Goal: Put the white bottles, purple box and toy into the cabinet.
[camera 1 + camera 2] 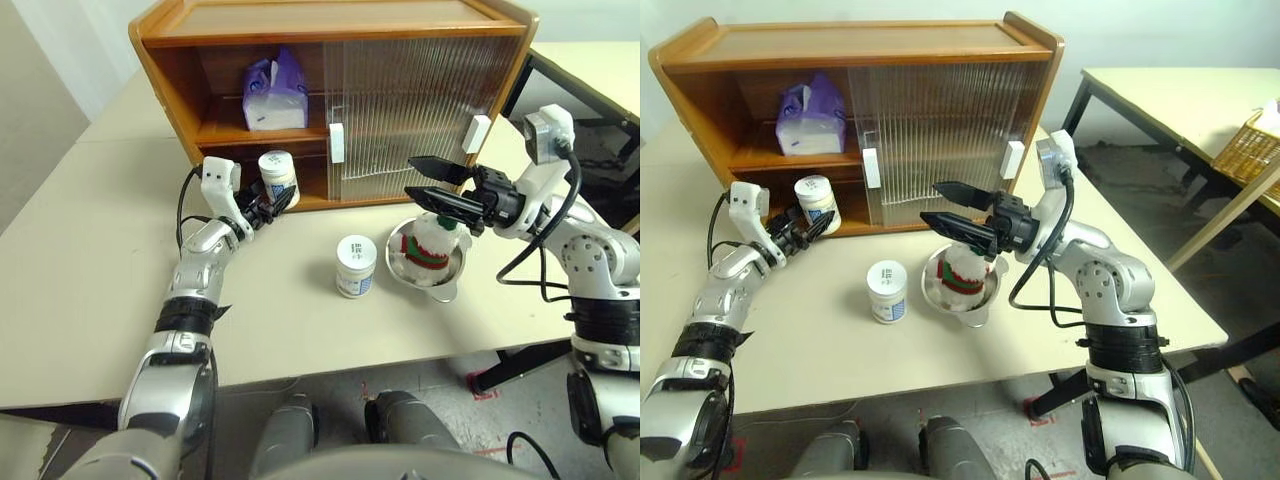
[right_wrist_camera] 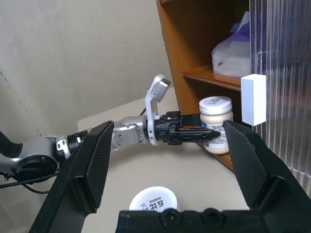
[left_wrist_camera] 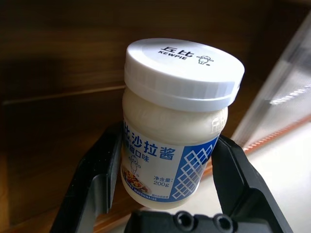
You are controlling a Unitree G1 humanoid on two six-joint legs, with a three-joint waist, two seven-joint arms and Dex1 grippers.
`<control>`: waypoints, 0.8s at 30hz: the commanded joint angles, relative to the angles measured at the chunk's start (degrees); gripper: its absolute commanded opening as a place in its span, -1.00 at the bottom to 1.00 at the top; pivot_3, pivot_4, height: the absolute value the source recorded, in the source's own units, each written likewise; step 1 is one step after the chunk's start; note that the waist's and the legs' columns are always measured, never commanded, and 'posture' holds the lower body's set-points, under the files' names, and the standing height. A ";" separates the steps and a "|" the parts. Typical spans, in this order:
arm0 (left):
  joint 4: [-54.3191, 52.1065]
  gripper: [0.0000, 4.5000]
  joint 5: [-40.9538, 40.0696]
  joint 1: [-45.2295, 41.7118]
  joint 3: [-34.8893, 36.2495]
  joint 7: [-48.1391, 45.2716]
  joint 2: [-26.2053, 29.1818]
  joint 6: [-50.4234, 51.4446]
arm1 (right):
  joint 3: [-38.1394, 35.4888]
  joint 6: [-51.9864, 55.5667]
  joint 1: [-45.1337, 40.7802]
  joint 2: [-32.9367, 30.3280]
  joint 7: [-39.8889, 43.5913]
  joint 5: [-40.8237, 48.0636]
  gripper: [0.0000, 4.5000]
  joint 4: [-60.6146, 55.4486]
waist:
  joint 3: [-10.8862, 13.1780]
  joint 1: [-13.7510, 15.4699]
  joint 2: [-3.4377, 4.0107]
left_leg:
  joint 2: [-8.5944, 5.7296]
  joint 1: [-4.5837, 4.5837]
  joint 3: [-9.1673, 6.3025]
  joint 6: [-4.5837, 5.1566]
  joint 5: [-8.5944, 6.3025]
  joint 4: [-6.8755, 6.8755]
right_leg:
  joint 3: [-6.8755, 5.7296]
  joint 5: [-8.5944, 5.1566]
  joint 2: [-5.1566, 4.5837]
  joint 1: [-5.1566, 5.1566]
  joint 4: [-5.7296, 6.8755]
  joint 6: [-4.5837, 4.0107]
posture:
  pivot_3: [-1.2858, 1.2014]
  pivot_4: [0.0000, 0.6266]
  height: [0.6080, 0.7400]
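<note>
My left gripper (image 1: 272, 197) is shut on a white bottle (image 3: 175, 121), upright at the mouth of the cabinet's (image 1: 330, 20) lower left compartment. Whether this bottle rests on the cabinet floor I cannot tell. The other white bottle (image 1: 356, 265) stands on the table in front of the cabinet. On the upper left shelf sits the purple box (image 1: 275, 95). The toy (image 1: 430, 245) lies in a round steel bowl (image 1: 452, 282) right of the standing bottle. Just above the toy hangs my right gripper (image 1: 425, 182), open and empty, pointing left.
Ribbed sliding doors with white handles (image 1: 337, 142) cover the cabinet's middle and right; its left side stands open. The table's front edge runs close below the bowl. A second table with a wicker basket (image 1: 1250, 145) stands off to the right.
</note>
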 commanded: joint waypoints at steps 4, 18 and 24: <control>11.54 0.36 3.64 -5.99 0.89 6.27 -1.87 -5.75 | -0.86 0.70 0.20 -0.67 -0.42 0.65 1.00 -1.39 | 0.00 -0.24 -0.01 | -0.10 0.03 0.00 0.09 0.05 0.01 | 0.00 0.18 0.00 0.07 -0.04 0.31 | -0.08 -0.88 1.00; 29.10 0.36 5.98 -15.55 2.79 13.85 -4.00 -12.81 | -1.52 1.37 1.01 -1.48 -0.97 0.99 1.00 -2.66 | 0.00 -1.78 0.00 | -0.42 0.22 0.07 0.50 0.29 0.00 | -0.06 0.38 0.00 0.72 -0.93 0.38 | -0.10 -0.90 1.00; 28.51 0.99 5.37 -15.62 3.06 11.09 -4.13 -14.88 | -1.62 1.63 0.97 -1.82 -0.98 1.16 1.00 -2.60 | 0.00 -1.84 0.00 | -0.66 0.20 0.20 0.51 0.28 0.00 | -0.10 0.39 -0.02 0.72 -0.99 0.43 | -0.09 -0.90 1.00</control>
